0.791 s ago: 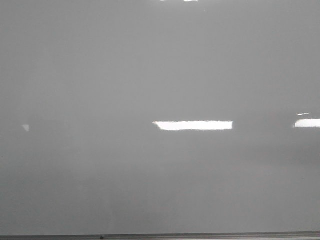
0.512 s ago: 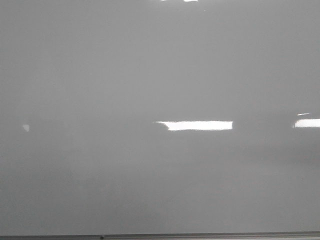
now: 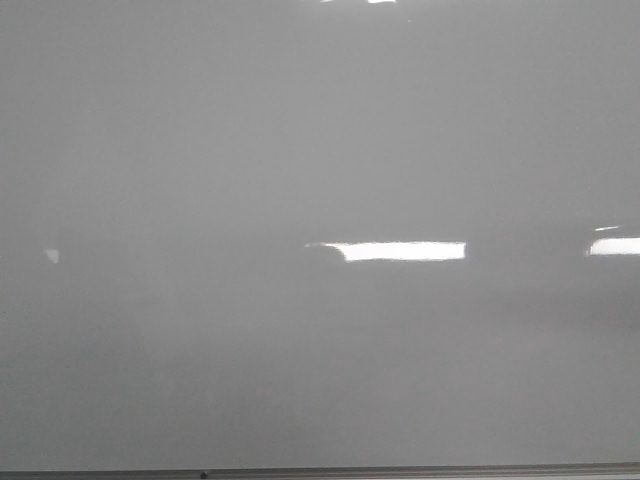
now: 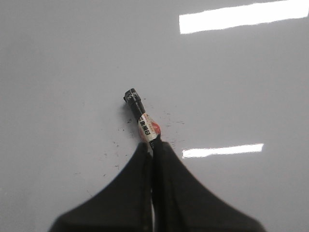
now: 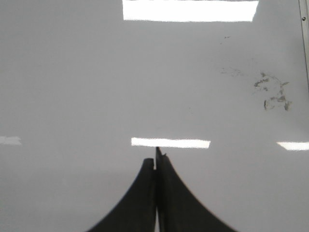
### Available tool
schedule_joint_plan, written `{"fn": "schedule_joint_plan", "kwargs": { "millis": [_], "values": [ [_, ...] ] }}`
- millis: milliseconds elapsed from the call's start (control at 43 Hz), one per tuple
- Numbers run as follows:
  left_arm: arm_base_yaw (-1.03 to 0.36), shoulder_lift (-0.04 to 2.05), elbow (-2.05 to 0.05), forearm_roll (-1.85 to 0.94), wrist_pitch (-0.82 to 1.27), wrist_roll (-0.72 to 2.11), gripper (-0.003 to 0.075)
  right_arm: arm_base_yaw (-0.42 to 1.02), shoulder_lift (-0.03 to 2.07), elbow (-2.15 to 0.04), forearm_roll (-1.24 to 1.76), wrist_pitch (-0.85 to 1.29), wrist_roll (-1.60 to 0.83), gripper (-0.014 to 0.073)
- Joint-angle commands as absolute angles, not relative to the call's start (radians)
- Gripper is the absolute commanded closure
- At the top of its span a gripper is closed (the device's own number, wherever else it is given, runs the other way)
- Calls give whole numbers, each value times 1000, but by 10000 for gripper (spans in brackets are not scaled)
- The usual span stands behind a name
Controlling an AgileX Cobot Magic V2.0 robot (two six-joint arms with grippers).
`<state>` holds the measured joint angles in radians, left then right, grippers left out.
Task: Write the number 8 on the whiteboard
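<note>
The whiteboard [image 3: 200,150] fills the front view, glossy pale grey, with no grippers in that view. No number 8 shows in any view. In the left wrist view my left gripper [image 4: 152,145] is shut on a marker [image 4: 145,123] with a white and red label and a black tip [image 4: 131,95] that points at the whiteboard [image 4: 58,72]. I cannot tell whether the tip touches the board. In the right wrist view my right gripper [image 5: 155,162] is shut and empty above the whiteboard [image 5: 72,87].
A thin dark edge [image 3: 320,472] runs along the board's bottom in the front view. Small black specks [image 4: 118,145] lie round the marker. Smudged ink marks [image 5: 273,92] lie near the board's metal edge [image 5: 304,43] in the right wrist view.
In the front view a dark shape has covered the left end of the bright middle reflection. Nothing else differs.
</note>
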<state>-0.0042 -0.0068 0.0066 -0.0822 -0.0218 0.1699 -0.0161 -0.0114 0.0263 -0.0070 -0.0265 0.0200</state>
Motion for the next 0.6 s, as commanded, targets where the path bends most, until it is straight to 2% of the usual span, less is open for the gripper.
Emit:
{"fn": "schedule_joint_plan", "kwargs": {
  "millis": [0,186,326,581],
  "values": [
    [-5,-19,19,-91,-100,168,741,-15,-28,24,-8,-105,20,662],
    [-5,-19,19,-91,-105,168,741,-15,-28,22,-8,-117,20,662],
    [-7,-19,8,-91,-182,139,741,-15,-28,-17,0,-86,21,662],
    [-8,4,-230,-91,-52,133,741,-15,2,-265,19,114,22,662]
  ]
}}
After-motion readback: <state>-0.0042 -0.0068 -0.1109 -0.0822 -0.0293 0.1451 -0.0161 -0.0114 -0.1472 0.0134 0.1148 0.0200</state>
